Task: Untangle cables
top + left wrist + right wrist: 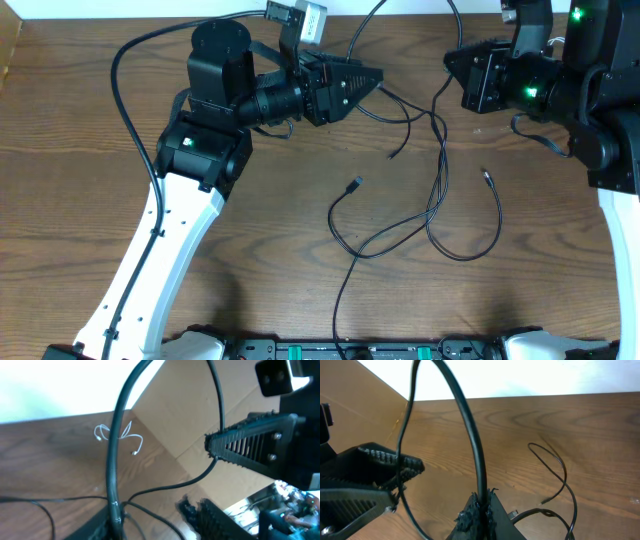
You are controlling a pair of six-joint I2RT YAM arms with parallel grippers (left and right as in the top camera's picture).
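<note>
1. The left pincer [372, 78] reaches across the counter [250, 260] and points at the right pincer [480, 505]. The two tips face each other, near but not touching.
2. The left pincer's jaws stand partly open, with a clear gap between the ribbed fingers [385, 460]. The black cable [474, 440] crosses the tip of one finger and drops through that gap. It lies against the finger and is not clamped.
3. The right pincer's jaws are pressed fully together on the black cable, pinching it at their very tips.
4. From that pinch the black cable arches upward, bends over and comes down to the left pincer.
5. The rest of the black cable sprawls on the counter in loose, overlapping loops. These lie between the two pincers and on the side nearer the arm bases.
6. A small plug [357, 183] rests on the counter on the near side of the left pincer's tip, well apart from it. Another plug [487, 177] lies on the near side of the right pincer, also untouched.
7. The white cable [139, 439] shows in the left wrist view, and a bit of it in the overhead view. It lies in a small loose tangle flat on the counter, well beyond the left pincer and close to the counter's far edge. Neither pincer touches it.
</note>
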